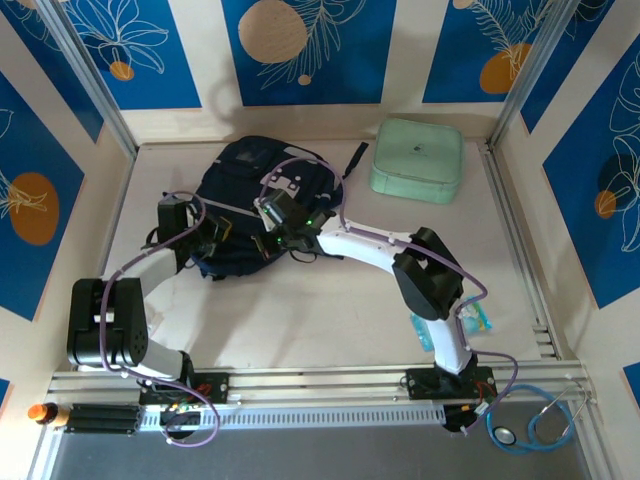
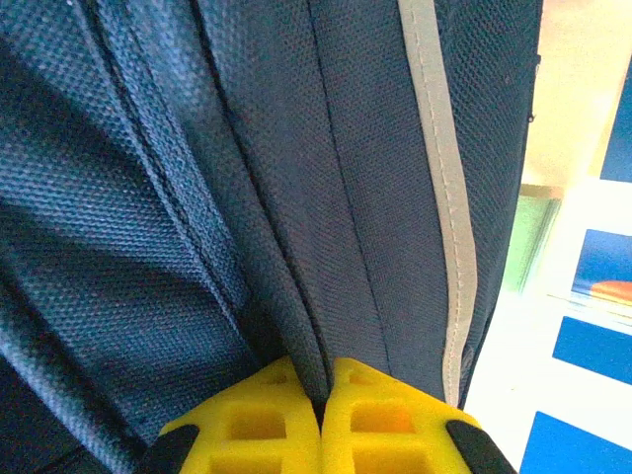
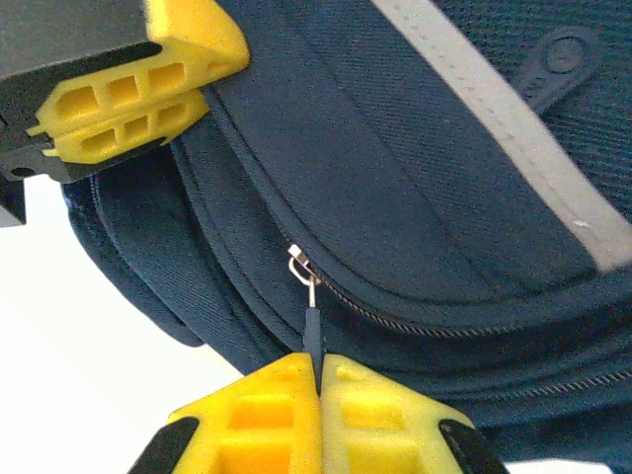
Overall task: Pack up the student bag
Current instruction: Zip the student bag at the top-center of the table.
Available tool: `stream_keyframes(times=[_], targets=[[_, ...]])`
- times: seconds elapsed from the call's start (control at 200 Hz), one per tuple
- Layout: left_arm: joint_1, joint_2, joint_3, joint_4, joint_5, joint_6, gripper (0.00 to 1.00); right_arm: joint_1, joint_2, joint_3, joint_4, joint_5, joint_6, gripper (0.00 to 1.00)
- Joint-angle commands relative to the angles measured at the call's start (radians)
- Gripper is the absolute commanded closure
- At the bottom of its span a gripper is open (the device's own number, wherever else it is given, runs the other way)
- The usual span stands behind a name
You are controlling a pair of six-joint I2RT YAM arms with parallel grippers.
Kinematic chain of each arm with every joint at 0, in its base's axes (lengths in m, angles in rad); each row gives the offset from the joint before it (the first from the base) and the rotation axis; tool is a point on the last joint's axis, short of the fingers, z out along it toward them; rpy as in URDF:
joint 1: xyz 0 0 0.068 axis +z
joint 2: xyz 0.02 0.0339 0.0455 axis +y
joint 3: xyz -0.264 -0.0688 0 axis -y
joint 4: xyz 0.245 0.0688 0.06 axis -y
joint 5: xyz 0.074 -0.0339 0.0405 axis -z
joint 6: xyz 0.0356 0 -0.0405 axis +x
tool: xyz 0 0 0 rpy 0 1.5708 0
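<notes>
student bag [image 1: 235,175] back-centre on table [image 1: 300,320] | case [image 1: 417,160] to its right, apart | stethoscope [image 1: 530,425] front-right corner

Probably lab: aluminium-framed robot booth [image 1: 88,80]

At six o'clock the right gripper [image 3: 318,383] pinches the zipper pull [image 3: 312,332] of the student bag [image 3: 395,178]; at ten o'clock the left gripper [image 3: 209,84], fingers together, touches its edge.
</notes>
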Motion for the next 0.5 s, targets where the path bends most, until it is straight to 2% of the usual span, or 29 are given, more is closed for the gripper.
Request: stream_keyframes(times=[0.0, 0.19, 0.495], targets=[[-0.003, -0.012, 0.040, 0.037, 0.004, 0.038, 1.00, 0.004, -0.057, -0.032, -0.066, 0.186, 0.005, 1.00], [-0.002, -0.024, 0.044, 0.000, 0.003, 0.061, 1.00, -0.014, -0.073, -0.060, -0.095, 0.361, 0.013, 1.00], [-0.003, -0.031, 0.035, -0.021, 0.014, 0.072, 1.00, -0.053, -0.038, -0.005, -0.132, 0.493, 0.034, 1.00]])
